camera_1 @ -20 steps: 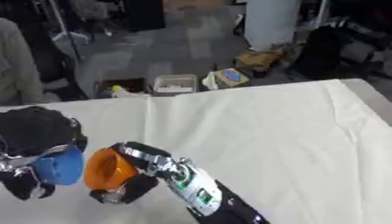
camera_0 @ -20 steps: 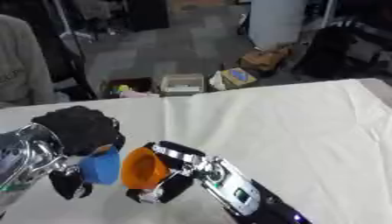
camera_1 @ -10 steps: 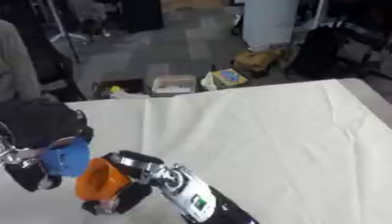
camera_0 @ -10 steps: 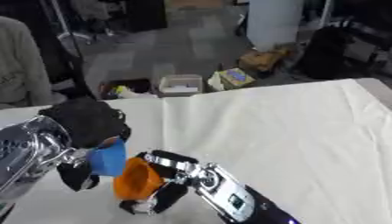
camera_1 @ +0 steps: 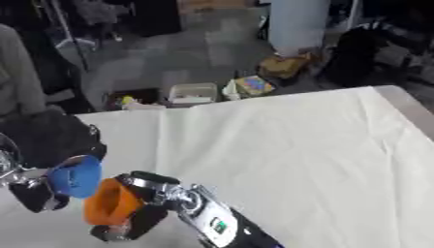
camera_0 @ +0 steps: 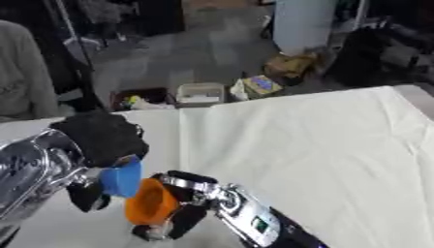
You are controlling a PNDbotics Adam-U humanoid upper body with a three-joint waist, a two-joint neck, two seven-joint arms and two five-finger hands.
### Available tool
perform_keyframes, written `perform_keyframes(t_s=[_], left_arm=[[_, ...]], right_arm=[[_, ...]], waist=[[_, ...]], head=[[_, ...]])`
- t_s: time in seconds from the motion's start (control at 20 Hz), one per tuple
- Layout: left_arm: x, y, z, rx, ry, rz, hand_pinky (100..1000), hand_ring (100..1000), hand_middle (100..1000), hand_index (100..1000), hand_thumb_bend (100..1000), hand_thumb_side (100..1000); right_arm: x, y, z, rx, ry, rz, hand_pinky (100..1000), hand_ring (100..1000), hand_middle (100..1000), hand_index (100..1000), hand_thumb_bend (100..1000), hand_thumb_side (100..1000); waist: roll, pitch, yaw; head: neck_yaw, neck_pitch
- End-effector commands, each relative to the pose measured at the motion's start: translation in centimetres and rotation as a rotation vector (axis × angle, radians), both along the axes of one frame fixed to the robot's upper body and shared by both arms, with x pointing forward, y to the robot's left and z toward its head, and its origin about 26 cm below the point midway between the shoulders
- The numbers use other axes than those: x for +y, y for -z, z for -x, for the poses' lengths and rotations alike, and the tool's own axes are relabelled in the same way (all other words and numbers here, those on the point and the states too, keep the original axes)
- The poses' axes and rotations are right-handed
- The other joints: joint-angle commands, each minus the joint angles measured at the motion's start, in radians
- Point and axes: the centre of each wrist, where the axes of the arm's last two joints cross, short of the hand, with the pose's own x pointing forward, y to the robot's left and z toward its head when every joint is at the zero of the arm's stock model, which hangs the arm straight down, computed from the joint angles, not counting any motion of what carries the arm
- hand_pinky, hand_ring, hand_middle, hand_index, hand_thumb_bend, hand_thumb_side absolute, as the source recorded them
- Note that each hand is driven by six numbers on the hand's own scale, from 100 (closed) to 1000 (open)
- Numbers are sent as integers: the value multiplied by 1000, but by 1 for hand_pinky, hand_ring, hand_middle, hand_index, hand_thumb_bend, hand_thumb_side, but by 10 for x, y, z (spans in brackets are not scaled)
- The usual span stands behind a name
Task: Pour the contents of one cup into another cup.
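A blue cup (camera_0: 121, 177) is held tilted in my left hand (camera_0: 100, 140), whose black fingers are curled round it, above the table's left side. Its mouth points right and down toward an orange cup (camera_0: 150, 202). My right hand (camera_0: 180, 213) has its fingers wrapped round that orange cup, just below and right of the blue one. The orange cup leans left, its open mouth facing the blue cup. The two rims nearly touch. What is inside either cup is hidden.
A white cloth covers the table (camera_0: 322, 140), with wide bare room to the right. Beyond the far edge, on the floor, are a white bin (camera_0: 200, 93) and boxes (camera_0: 258, 86). A person in grey (camera_0: 25, 77) stands at the far left.
Both hands have moved the cups, the blue one now tipping over the orange one's rim. The camera has held still, and the orange cup now shows slightly lower.
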Motion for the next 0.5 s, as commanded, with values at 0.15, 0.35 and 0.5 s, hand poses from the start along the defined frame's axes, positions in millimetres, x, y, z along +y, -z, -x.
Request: perform_keyframes(t_s=[0.15,0.35,0.5], left_arm=[[1,-8,3,-47,22,-42,100,100,249,692,347,100],[1,-4,0,-47,20,-73,100,100,245,690,349,100],[1,-1,-2,-53,21,-100,100,100,244,690,347,100]], right_arm=[[2,-9,-2,-10,-4,-12,207,220,192,455,100,100],[1,-8,-3,-10,-3,-11,207,220,192,454,100,100],[1,-8,-3,-7,-4,-11,207,220,192,454,100,100]], waist=[[1,-22,3],[2,-22,2],[2,-21,1]], head=[[0,-12],[0,-13],[-1,-14]])
